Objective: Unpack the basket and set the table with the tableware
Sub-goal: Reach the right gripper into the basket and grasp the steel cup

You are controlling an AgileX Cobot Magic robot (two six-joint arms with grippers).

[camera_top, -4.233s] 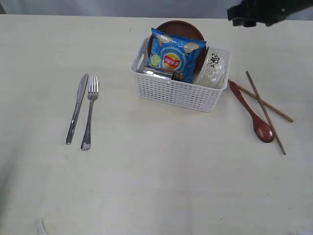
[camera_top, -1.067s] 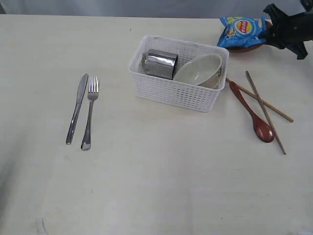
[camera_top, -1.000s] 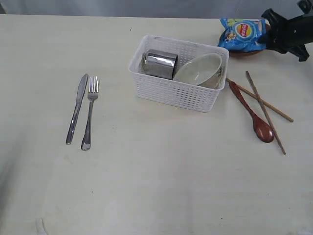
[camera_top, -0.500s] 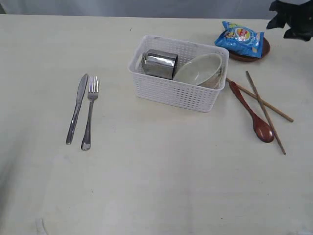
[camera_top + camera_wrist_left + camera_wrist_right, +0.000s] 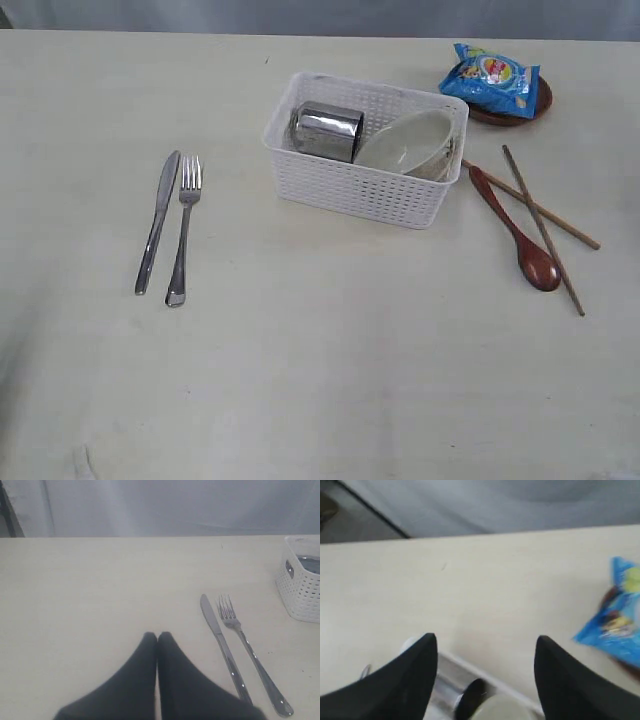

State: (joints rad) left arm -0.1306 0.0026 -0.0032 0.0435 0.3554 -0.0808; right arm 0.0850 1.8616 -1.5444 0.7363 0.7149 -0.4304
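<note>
Only the cup (image 5: 327, 131) and bowl (image 5: 405, 141) lay inside the basket (image 5: 360, 190). Knife (image 5: 158, 222) and fork (image 5: 184, 232) lay left of it, with the spoon (image 5: 520, 235), 2 chopsticks (image 5: 543, 228) and plate (image 5: 500, 118) to its right. The left end effector (image 5: 157, 639) was pinched together and the right end effector (image 5: 486, 637) spread apart, empty.

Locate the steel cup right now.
In the exterior view the steel cup lies on its side inside the basket, in its left part, with the white bowl right beside it on the right.
</note>
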